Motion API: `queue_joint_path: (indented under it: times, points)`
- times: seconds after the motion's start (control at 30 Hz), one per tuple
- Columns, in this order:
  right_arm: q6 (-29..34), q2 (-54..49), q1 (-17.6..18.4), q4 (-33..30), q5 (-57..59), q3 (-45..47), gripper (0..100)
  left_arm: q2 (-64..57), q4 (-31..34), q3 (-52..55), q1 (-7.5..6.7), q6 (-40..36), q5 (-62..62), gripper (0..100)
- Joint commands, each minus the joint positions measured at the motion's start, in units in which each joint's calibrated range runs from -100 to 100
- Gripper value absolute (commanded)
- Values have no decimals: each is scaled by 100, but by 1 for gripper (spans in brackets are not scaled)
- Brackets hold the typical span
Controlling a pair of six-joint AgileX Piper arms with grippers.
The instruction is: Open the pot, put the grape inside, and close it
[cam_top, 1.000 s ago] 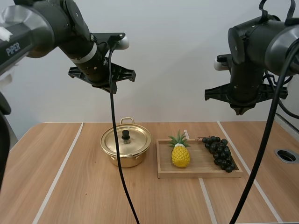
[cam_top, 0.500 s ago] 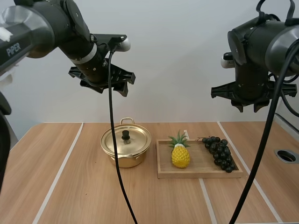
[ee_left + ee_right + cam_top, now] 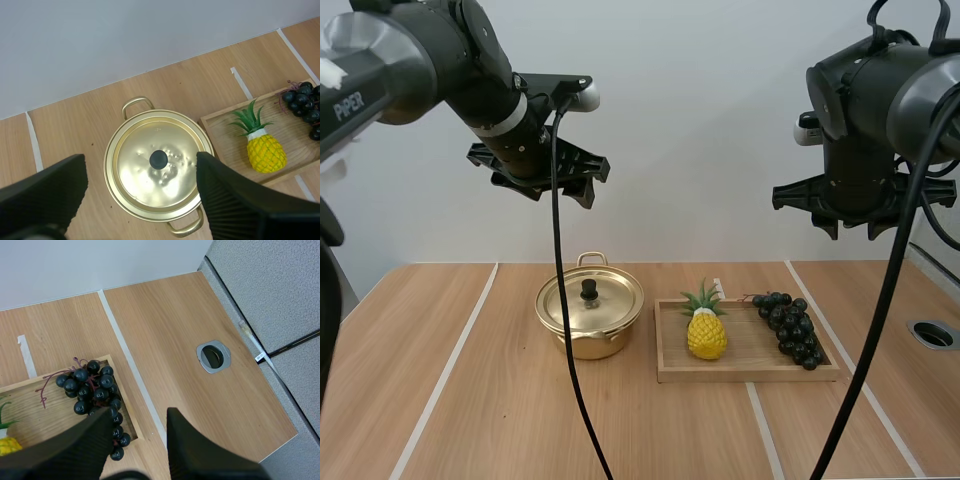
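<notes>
The bunch of grapes [image 3: 95, 390] lies at the right end of a wooden tray [image 3: 750, 375], heaped against the tray's far and right rims, stems pointing toward the tray's middle. It has not been picked up, and nothing touches it. A toy pineapple [image 3: 706, 333] lies on its side at the tray's left end, apart from the grapes. It has no part in the task and, I judge, is there only as a distractor.

Just left of the tray sits the gold pot [image 3: 590, 318], shut. Its lid [image 3: 175, 175] rests squarely on the rim with the black knob [image 3: 159, 159] in the centre. What is inside cannot be seen while the lid is on.

The left claw [image 3: 140, 170] hangs high above the pot, its fingers spread wide to either side of the knob line. This looks like a line-up for a straight descent onto the knob, since the lid must come off first. The right claw [image 3: 139, 420] hovers high over the tray's right end with its fingers parted. The grapes lie just beyond its tips, so it seems to be waiting there until the pot is open.

Pot and tray both rest on the wooden tabletop [image 3: 470, 400]. A round grommet hole [image 3: 214, 356] lies well to the right of the tray.
</notes>
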Motion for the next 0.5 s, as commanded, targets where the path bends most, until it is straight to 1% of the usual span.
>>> queue_joint_path:
  times: [0.0, 0.03, 0.07, 0.13, 0.27, 0.37, 0.47]
  points:
    - [9, -60, -24, -56, 17, 11, 74, 1, -28, 3, -22, 15, 124, 100]
    - [-37, -60, -24, -56, 17, 11, 78, 1, 1, 3, -22, 15, 158, 100]
    - [-104, -60, -24, -56, 17, 11, 84, 1, 52, 3, -22, 15, 216, 100]
    - [-198, -60, -24, -118, -127, 11, 100, 1, 129, 3, -22, 15, 298, 100]
    - [-443, -60, -24, -442, -537, 11, 100, 1, 151, 3, -22, 15, 336, 100]
    - [-428, -60, -24, -699, -764, 11, 100, 1, 128, 3, -22, 15, 336, 100]
    - [-379, -60, -24, -769, -877, 11, 100, 1, 128, 3, -22, 15, 336, 100]
